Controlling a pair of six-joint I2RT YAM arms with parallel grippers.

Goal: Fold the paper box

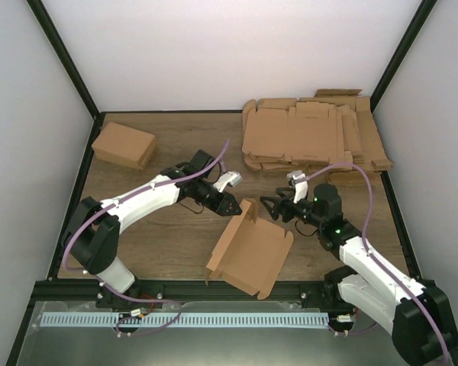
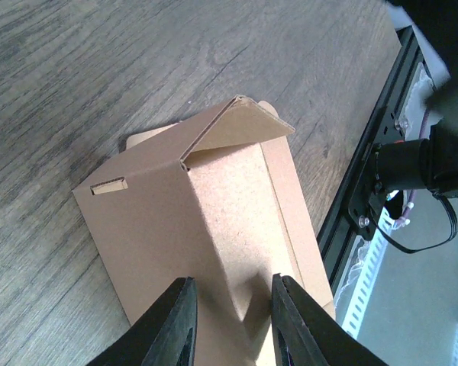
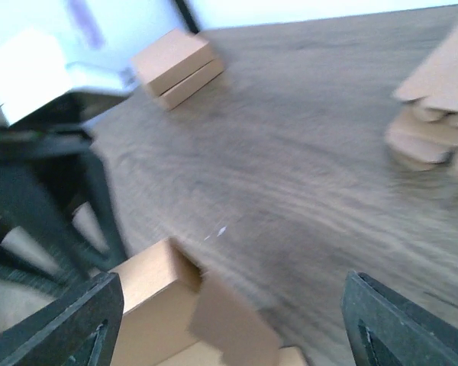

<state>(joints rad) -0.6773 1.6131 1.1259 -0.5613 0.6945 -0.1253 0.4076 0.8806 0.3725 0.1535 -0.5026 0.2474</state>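
Observation:
The paper box (image 1: 248,252) lies partly folded at the near middle of the table, with one side wall and a corner flap (image 1: 249,211) standing up. My left gripper (image 1: 230,206) sits at that far corner. In the left wrist view its fingers (image 2: 175,324) stand a little apart on either side of the raised wall's fold (image 2: 214,229), with a visible gap. My right gripper (image 1: 269,207) is just right of the flap and wide open. The right wrist view is blurred, with a corner of the box (image 3: 160,293) below between the right gripper's (image 3: 233,324) fingers.
A closed brown box (image 1: 124,145) rests at the far left, also seen in the right wrist view (image 3: 175,65). A thick pile of flat cardboard blanks (image 1: 313,133) fills the far right. Black frame rails (image 1: 214,288) run along the near table edge.

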